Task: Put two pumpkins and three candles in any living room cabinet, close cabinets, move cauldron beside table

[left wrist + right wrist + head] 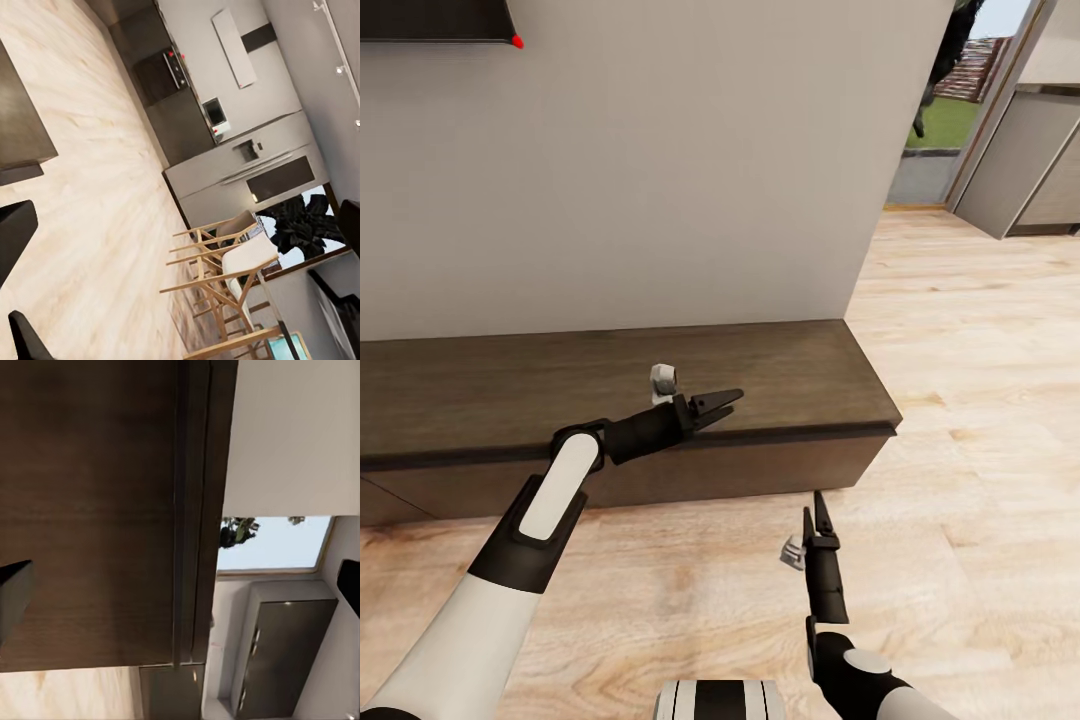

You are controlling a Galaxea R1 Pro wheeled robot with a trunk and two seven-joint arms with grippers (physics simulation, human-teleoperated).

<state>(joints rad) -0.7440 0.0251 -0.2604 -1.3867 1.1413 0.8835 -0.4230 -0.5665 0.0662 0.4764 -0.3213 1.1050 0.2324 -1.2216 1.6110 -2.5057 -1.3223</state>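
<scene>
The cabinet (610, 380) is a long, low dark-brown unit against the white wall, its top bare and its front (760, 475) flush. My left gripper (718, 405) hovers over the cabinet's front edge, pointing right, open with nothing between its fingers; in the left wrist view the left gripper (19, 289) has floor showing in its gap. Above the floor in front of the cabinet's right end, my right gripper (817, 515) is open and empty. In the right wrist view the right gripper (180, 589) faces the cabinet's front. Pumpkins, candles, cauldron and table are out of view.
Pale wood floor (960, 400) stretches right of the cabinet toward a doorway with grey kitchen cupboards (1030, 170). A dark screen's corner (440, 20) hangs on the wall above. The left wrist view looks along the floor to wooden stools (225, 262) and a wall oven (165, 75).
</scene>
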